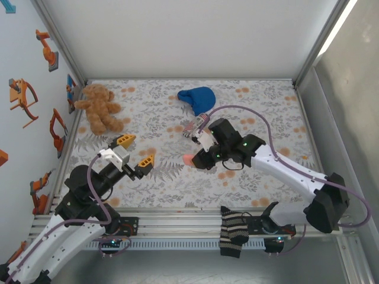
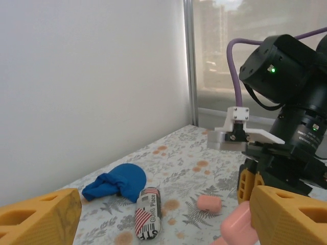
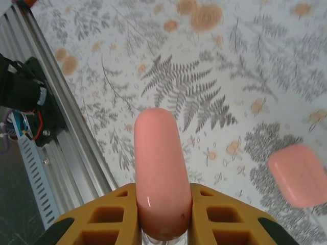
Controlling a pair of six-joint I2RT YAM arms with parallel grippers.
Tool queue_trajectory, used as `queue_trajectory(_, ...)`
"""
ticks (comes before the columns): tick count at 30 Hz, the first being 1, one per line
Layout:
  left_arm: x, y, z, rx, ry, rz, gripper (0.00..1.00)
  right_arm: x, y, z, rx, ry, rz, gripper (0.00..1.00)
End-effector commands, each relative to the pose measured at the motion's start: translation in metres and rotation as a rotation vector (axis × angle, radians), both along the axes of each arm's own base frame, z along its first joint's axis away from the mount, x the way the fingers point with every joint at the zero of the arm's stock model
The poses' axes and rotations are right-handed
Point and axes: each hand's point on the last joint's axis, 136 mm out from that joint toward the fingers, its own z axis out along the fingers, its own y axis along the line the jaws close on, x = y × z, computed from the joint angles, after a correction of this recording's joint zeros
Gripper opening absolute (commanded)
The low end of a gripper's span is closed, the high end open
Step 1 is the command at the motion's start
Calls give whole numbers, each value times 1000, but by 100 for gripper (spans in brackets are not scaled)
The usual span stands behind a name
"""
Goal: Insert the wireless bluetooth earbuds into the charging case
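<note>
Right end effector (image 3: pixel 162 196) clamps 1 pink case (image 3: pixel 157 158); 1 loose pink case (image 3: pixel 298 175) nearby; left end effector (image 1: pixel 137 150) wide.

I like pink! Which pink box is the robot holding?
The pink case squeezed in the right gripper's jaws. The other pink case just lies on the table.

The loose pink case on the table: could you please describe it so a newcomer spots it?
On the floral table, find the right gripper. Beside it lies a pink rounded-square case. Unlike the held case in that gripper, it lies free.
</note>
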Motion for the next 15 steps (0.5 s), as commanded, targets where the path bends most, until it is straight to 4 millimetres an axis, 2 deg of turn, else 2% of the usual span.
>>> queue_trajectory(1,6,2,-11,29,25,35,85,-20,-5,-28,-39,169,-29,10)
queue_trajectory(7,9,-1,-14,29,40,28,86,-41,-11,-69,-82,315,-13,10)
queue_trajectory(15,9,-5,-12,28,41,13,86,-56,-17,-103,-135,422,5,11)
